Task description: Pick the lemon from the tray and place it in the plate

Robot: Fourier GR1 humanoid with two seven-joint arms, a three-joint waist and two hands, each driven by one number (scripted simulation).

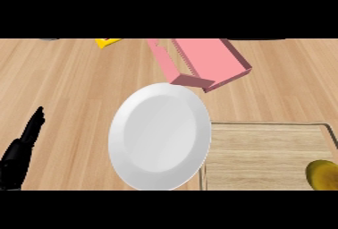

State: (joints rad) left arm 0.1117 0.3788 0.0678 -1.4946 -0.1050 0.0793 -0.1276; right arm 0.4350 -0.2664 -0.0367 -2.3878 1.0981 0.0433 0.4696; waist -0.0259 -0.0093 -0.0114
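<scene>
One hand point(19, 154) is all you have in view, the left one, low at the left edge with its fingers point(34, 120) straight and together, pointing up and holding nothing; your right hand does not show, so you cannot tell how its fingers stand. The main risk is reach: the lemon point(323, 174) lies far to the right of those fingers, on the near right part of the tray point(264, 147), partly cut off by the view's edge, so a grasp would likely have to begin with the fruit only partly seen. It is round and may roll away if a finger nudges it off centre. The plate point(158, 136) sits between the fingers and the tray, its right rim touching or overlapping the tray's left edge, and a carry that comes in low could clip that rim and shift the plate. Counted from largest down: one wooden tray, one white plate, one pink box point(204, 62) beyond the plate, one hand, one lemon, and one yellow scrap point(107, 42) at the far edge, too cropped to name.
</scene>
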